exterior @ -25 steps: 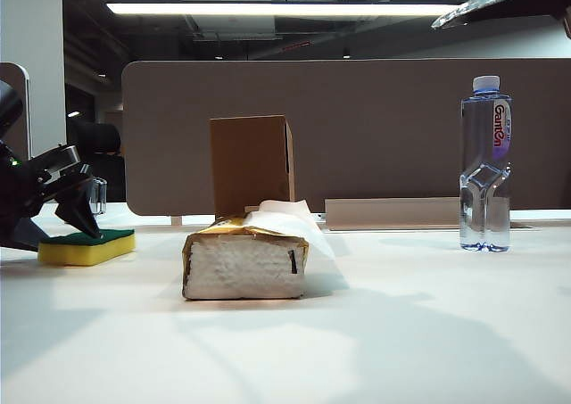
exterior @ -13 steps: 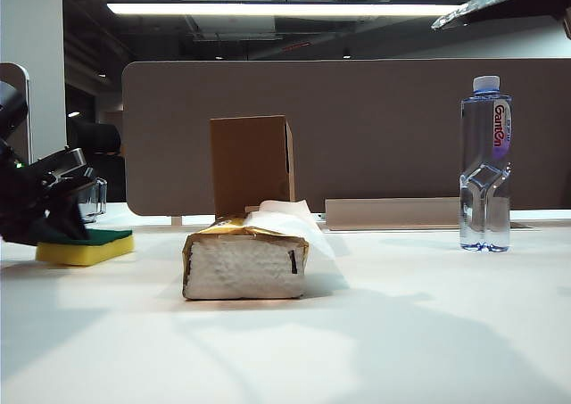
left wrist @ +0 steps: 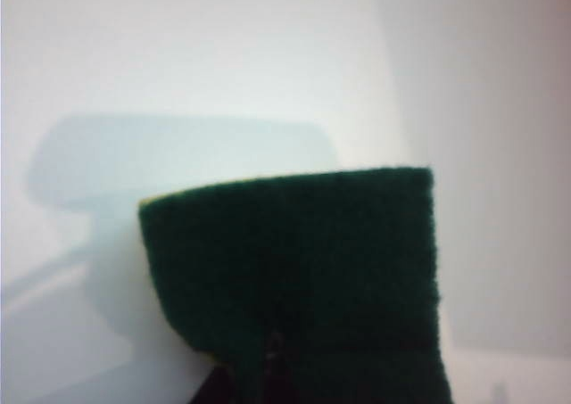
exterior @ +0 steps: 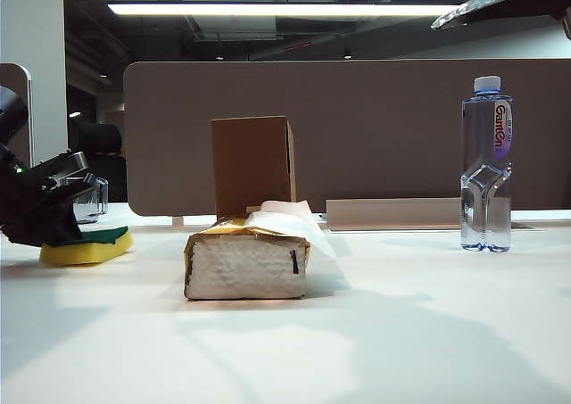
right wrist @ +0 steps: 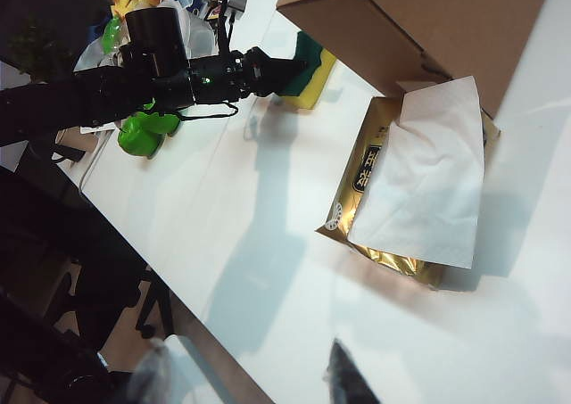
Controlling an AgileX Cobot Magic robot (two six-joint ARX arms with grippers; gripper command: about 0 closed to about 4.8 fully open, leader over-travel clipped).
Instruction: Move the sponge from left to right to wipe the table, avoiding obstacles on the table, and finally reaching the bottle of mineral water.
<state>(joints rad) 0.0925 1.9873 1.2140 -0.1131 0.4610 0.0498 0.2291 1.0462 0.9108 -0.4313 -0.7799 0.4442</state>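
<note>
**Left tool clamped on the sponge at the far left of the surface**

While the exterior view shows most of the white surface (exterior: pixel 375 333), the left tool (exterior: pixel 55 230) sits at its far left edge, closed down on the sponge (exterior: pixel 89 246). Its dark fingers press into the green top layer, which bows under them, and the yellow foam rests on the surface. Just behind the tool stands a clear glass mug (exterior: pixel 89 199). Well off to the tool's right lies the gold-edged tissue pack (exterior: pixel 247 261) with a white tissue sticking out, and the brown cardboard box (exterior: pixel 252 165) stands right behind it. Far beyond both, near the right edge, stands the bottle of mineral water (exterior: pixel 486 163), upright.

From the left wrist, the green scouring face of the sponge (left wrist: pixel 303 270) fills the middle, with the tool's dark fingertips (left wrist: pixel 268 377) meeting tightly on its near edge. Bare surface lies all around it.

From the right wrist, the right tool (right wrist: pixel 250 377) hangs above the surface; only blurred tips of its two fingers show, set apart with nothing between them. Below it lie the tissue pack (right wrist: pixel 366 199) and the box (right wrist: pixel 437 20), touching, and beyond them the left tool (right wrist: pixel 285 74) grips the sponge (right wrist: pixel 314 65).
</note>
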